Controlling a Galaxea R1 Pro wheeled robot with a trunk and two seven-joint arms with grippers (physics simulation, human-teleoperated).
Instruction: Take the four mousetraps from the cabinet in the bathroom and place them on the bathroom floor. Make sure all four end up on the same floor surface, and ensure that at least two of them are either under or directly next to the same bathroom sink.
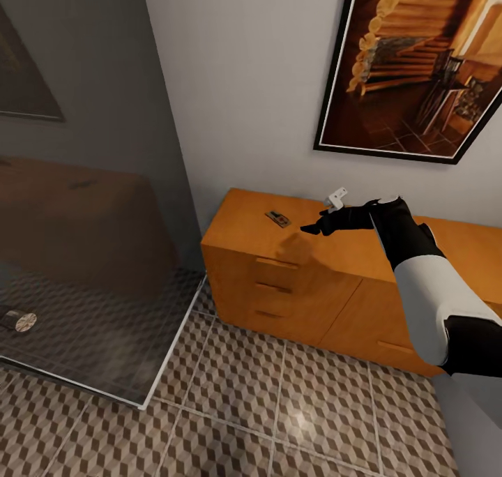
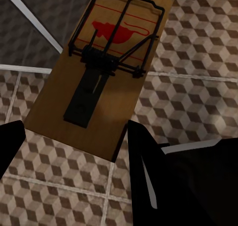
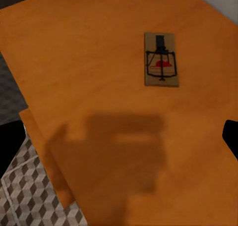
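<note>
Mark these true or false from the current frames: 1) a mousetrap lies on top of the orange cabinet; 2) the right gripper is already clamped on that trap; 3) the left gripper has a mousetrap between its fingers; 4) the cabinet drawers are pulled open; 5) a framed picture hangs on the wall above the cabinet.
1) True. A mousetrap lies flat on the cabinet top.
2) False. The right gripper hovers beside it, apart from the trap, jaws open and empty.
3) True. The left gripper holds a second mousetrap over the bathroom floor.
4) False. The drawer fronts visible in the head view sit flush and closed.
5) True. The framed picture hangs above the cabinet.
</note>
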